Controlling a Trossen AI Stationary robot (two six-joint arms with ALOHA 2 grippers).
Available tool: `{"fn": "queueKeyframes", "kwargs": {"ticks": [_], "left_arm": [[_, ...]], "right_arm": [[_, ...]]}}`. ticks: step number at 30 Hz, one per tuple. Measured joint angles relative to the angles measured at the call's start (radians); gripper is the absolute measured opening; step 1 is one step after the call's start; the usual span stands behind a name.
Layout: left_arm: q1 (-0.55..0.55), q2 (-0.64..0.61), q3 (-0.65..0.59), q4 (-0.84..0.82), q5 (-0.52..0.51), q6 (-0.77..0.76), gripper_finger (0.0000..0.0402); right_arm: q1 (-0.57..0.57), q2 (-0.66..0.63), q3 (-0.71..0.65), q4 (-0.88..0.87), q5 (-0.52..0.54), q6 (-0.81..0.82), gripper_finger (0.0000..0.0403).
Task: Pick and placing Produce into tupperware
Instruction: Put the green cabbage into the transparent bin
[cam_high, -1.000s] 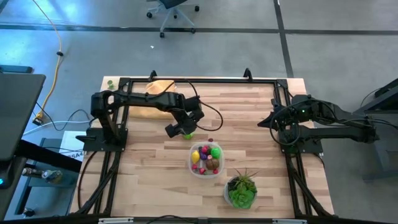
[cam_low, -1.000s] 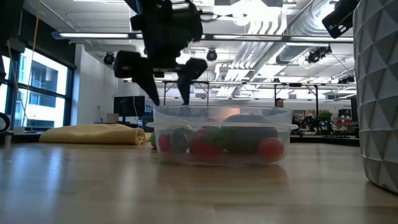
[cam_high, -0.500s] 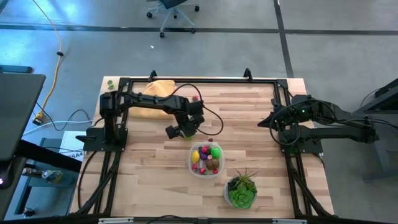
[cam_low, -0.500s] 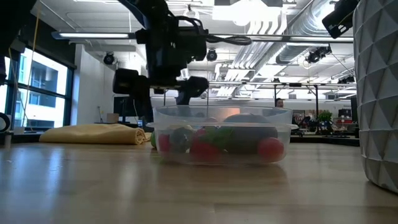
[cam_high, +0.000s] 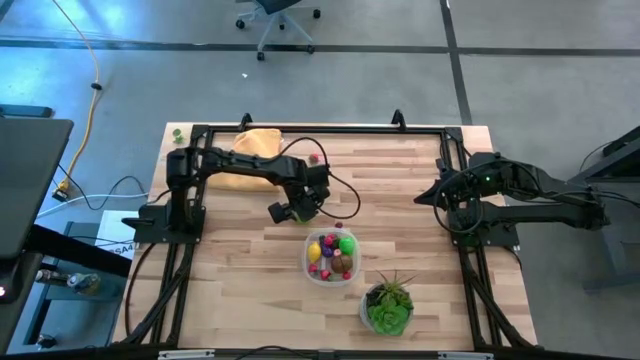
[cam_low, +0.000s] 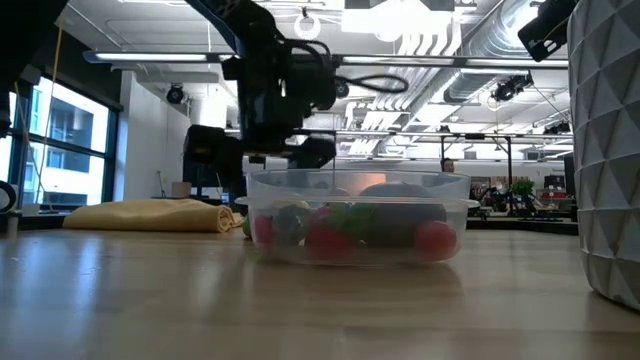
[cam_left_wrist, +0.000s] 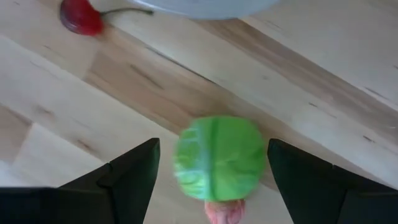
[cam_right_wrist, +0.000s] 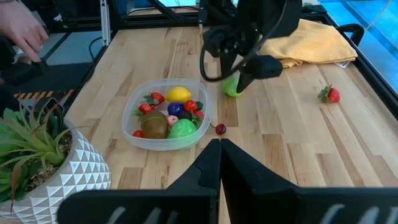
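The tupperware (cam_high: 308, 262) is a clear square container with rounded corners, holding several toy pieces: yellow, green, brown, purple and red. A bright green leafy ball (cam_left_wrist: 217, 155) rests on the wood just beyond the container's far-left side, with a pink bit under it. My left gripper (cam_left_wrist: 213, 146) is low over it, open, one finger on each side of the ball with small gaps. A red cherry (cam_left_wrist: 81, 17) lies near the tupperware's rim (cam_left_wrist: 205, 6). A strawberry (cam_right_wrist: 331, 94) lies farther off. My right gripper (cam_right_wrist: 219, 146) waits shut at the table's right side.
A white faceted pot with a green plant (cam_high: 388, 308) stands near the table's front, right of the tupperware. A yellow cloth (cam_high: 255, 150) lies at the far left. A person's hand (cam_right_wrist: 25, 31) shows beyond the table edge. Bare wood stretches between the arms.
My left gripper has come down from above the tupperware's far rim toward the table and now sits low around the green ball. The produce and the tupperware have stayed where they were.
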Motion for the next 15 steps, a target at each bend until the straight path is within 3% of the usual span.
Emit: {"fn": "queueKeyframes", "kwargs": {"ticks": [15], "left_arm": [[0.0, 0.018, -0.001, -0.007, -0.043, -0.002, 0.0289]], "right_arm": [[0.0, 0.0, 0.0, 0.0, 0.0, 0.0, 0.0]]}}
